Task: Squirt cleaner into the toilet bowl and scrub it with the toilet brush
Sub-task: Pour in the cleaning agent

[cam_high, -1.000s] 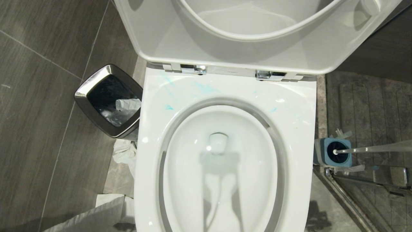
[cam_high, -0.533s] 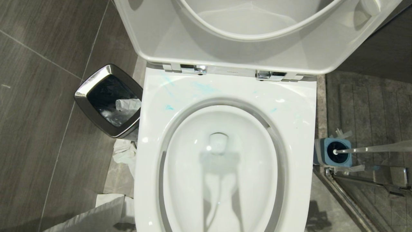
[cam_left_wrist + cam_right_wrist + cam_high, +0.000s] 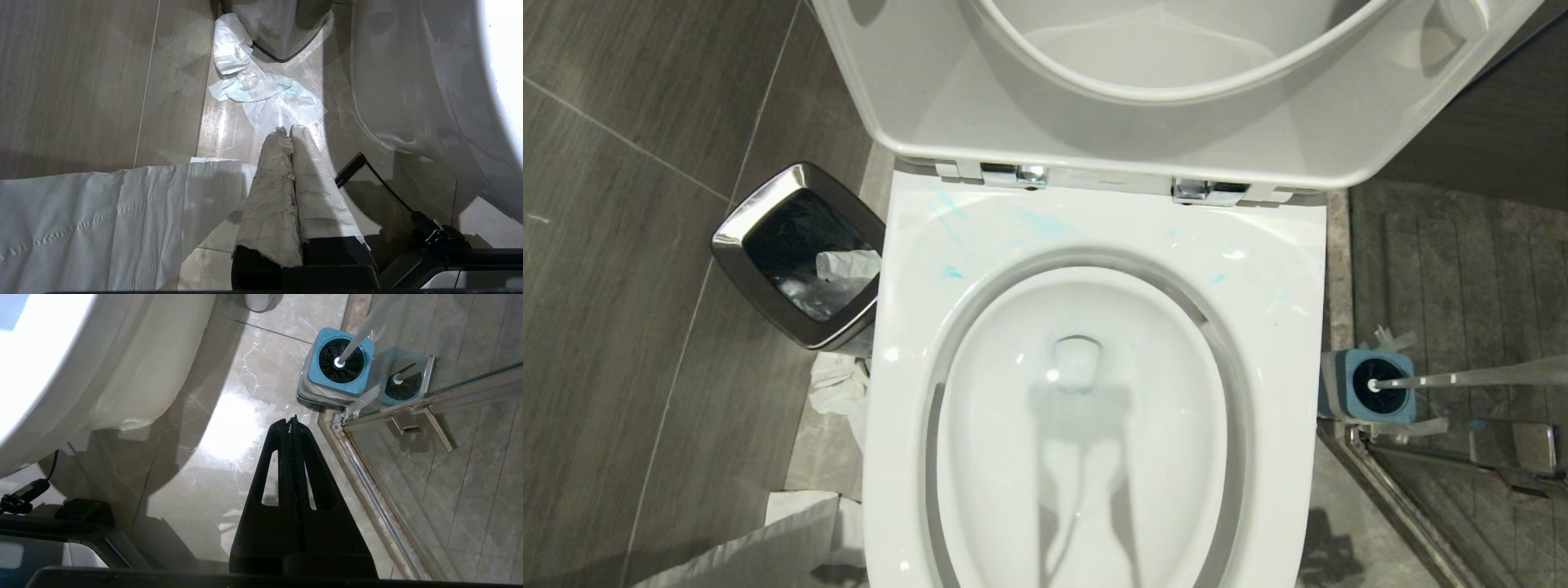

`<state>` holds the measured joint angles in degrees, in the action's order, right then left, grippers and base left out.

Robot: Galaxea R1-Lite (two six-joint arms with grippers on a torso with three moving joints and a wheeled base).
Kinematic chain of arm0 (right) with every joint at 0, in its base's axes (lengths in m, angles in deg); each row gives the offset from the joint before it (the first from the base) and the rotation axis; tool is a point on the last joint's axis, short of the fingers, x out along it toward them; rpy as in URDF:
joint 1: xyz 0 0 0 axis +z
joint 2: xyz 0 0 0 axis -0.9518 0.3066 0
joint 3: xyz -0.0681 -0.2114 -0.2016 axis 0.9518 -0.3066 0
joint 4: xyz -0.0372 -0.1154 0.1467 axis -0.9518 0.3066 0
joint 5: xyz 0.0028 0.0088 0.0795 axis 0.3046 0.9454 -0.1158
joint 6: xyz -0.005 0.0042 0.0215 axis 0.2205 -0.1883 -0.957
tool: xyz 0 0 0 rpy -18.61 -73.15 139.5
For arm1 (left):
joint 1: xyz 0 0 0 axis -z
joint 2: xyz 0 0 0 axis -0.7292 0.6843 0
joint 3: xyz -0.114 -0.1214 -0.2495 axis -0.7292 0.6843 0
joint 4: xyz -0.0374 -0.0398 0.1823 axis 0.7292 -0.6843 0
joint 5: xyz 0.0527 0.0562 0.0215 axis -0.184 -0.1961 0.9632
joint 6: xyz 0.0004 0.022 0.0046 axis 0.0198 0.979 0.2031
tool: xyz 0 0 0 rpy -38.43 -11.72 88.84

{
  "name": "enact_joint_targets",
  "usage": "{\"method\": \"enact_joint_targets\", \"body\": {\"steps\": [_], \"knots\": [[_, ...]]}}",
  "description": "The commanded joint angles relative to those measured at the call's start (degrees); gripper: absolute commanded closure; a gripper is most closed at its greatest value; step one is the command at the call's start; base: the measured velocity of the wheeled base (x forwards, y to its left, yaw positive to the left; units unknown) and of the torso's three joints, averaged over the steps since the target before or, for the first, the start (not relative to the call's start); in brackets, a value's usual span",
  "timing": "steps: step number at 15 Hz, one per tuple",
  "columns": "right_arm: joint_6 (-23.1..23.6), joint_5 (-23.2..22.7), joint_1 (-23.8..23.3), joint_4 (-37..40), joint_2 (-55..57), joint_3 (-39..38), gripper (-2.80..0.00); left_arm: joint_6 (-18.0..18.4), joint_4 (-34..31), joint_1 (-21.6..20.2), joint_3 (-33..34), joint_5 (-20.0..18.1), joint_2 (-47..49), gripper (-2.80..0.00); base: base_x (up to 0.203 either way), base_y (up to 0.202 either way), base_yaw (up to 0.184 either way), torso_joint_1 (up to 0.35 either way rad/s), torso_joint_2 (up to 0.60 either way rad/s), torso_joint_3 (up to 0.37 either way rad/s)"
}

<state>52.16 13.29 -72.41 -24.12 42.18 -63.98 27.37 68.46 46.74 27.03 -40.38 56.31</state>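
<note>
The toilet bowl (image 3: pixel 1086 457) stands open with seat and lid raised, and teal smears mark its rim (image 3: pixel 1029 224). The toilet brush (image 3: pixel 1470 377) sits in its square blue holder (image 3: pixel 1372 385) on the floor to the bowl's right. Neither gripper shows in the head view. My right gripper (image 3: pixel 291 420) hangs shut and empty over the floor, short of the holder (image 3: pixel 341 361). My left gripper (image 3: pixel 289 130), its fingers wrapped in white, is shut and empty beside the bowl's outer wall (image 3: pixel 408 81). A small white rounded thing (image 3: pixel 258 300) is cut off by the frame; I cannot tell whether it is the cleaner.
A steel-rimmed black bin (image 3: pixel 800 253) stands left of the toilet, with crumpled tissue (image 3: pixel 265 94) on the floor near it and a white paper sheet (image 3: pixel 102 216) closer in. A glass shower door with a metal frame (image 3: pixel 367 477) runs along the right and reflects the brush (image 3: pixel 402 381).
</note>
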Motion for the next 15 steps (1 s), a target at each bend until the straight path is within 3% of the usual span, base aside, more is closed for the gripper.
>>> {"method": "enact_joint_targets", "body": {"steps": [1,5,9,12,15], "knots": [[0.06,0.5,0.0,0.37,-0.04,-0.61,0.0,-0.09,0.05,-0.01,0.44,0.04,-0.02,0.0,0.0,0.0,0.0,0.0,0.0,0.0],[0.85,0.93,-0.02,10.71,2.02,3.36,0.0,-0.04,0.05,-0.01,0.44,0.04,-0.02,0.0,0.0,0.0,0.0,0.0,0.0,0.0],[-0.9,-0.49,-0.02,10.61,18.71,9.12,0.0,-0.02,0.05,-0.01,0.44,0.04,-0.02,0.0,0.0,0.0,0.0,0.0,0.0,0.0],[-2.82,-2.41,-0.03,3.87,40.3,14.61,0.0,-0.02,0.05,-0.01,0.44,0.04,-0.02,0.0,0.0,0.0,0.0,0.0,0.0,0.0],[-3.64,-3.55,0.16,-12.57,61.62,17.26,0.0,-0.02,0.05,-0.01,0.44,0.04,-0.02,0.0,0.0,0.0,0.0,0.0,0.0,0.0]]}}
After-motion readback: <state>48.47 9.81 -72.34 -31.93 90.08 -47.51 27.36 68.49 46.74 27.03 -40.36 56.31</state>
